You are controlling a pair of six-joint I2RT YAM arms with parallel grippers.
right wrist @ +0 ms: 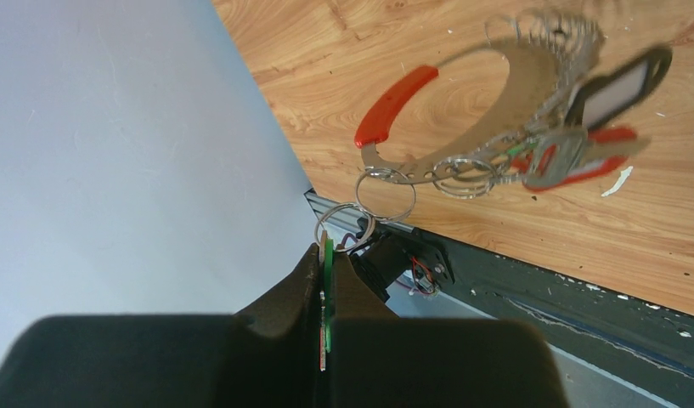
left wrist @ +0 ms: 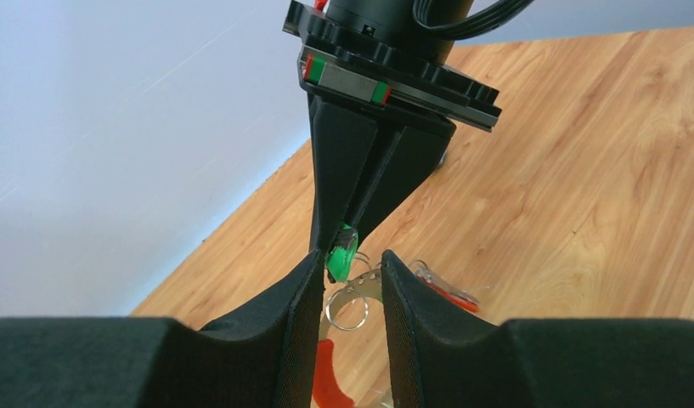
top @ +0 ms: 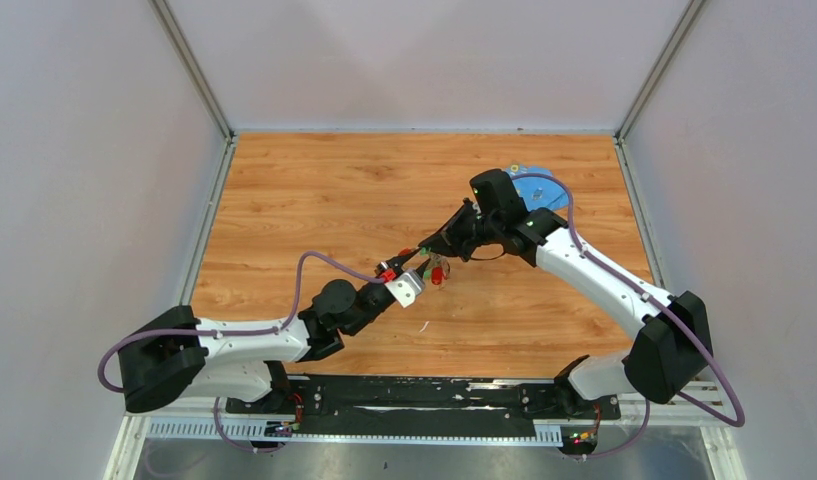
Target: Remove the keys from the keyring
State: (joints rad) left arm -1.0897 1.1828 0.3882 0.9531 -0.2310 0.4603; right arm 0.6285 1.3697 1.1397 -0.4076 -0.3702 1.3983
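Note:
The keyring (right wrist: 411,166) is a flat metal ring with a red sleeve (right wrist: 394,106), held above the table. In the left wrist view its band (left wrist: 364,285) runs between my left fingers (left wrist: 305,323). My left gripper (left wrist: 350,259) is part open around it. A blurred bunch of keys (right wrist: 572,153) with red heads and a dark tag hangs from its far side. My right gripper (right wrist: 328,251) is shut on a green-headed key (right wrist: 327,280), which joins the band through small split rings (right wrist: 386,194). From above, the two grippers (top: 399,275) (top: 429,250) meet at mid-table.
A blue flat piece (top: 539,185) lies at the back right behind the right arm. A small white scrap (top: 422,325) lies on the wood near the front. White walls stand on three sides; a black rail (top: 424,392) runs along the near edge.

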